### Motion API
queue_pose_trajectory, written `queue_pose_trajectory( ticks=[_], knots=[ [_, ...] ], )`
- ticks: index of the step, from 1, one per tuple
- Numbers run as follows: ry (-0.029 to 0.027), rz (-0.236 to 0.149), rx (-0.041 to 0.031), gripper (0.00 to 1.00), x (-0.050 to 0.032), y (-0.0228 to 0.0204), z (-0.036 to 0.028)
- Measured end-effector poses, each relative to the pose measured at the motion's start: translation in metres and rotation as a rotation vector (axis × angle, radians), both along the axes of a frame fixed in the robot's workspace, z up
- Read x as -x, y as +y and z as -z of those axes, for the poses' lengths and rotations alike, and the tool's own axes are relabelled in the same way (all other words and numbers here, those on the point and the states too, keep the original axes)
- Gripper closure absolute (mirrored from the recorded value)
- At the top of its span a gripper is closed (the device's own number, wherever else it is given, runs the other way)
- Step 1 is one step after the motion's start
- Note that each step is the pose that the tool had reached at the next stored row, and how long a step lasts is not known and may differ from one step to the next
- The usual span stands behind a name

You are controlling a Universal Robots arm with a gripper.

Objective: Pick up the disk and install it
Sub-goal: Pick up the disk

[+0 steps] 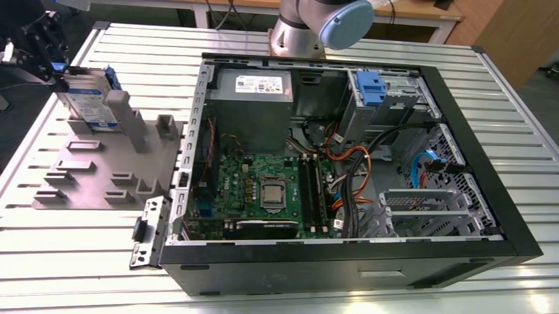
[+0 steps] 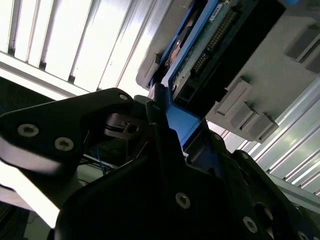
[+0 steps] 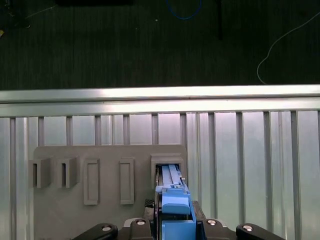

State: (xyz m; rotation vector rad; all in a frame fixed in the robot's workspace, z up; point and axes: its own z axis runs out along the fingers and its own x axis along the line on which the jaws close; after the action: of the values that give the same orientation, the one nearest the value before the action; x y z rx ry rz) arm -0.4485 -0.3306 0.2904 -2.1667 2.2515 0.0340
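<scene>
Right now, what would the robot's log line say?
gripper: at blue rail | disk: upright in grey holder | computer case: open

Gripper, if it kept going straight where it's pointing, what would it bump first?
The disk. The gripper points straight down at its blue-railed top edge, which stands upright in the grey holder. They look to be in contact, though depth is hard to judge.

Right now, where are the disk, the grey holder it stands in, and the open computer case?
disk [image 1: 93, 99], exterior view, on its white-and-blue label.
grey holder [image 1: 88, 180], exterior view, on its bare flat base.
computer case [image 1: 469, 144], exterior view, on the rim of its black side wall.
</scene>
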Motion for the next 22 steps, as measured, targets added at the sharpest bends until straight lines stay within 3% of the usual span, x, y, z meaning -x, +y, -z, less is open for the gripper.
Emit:
queue_pose_trajectory(
  ticks=[10, 22],
  knots=[
    [-0.0001, 0.0, -0.0001, 0.63, 0.0, 0.0, -0.0001],
    [-0.0003, 0.0, 0.0005, 0.63, -0.0001, 0.0, -0.0071]
  ],
)
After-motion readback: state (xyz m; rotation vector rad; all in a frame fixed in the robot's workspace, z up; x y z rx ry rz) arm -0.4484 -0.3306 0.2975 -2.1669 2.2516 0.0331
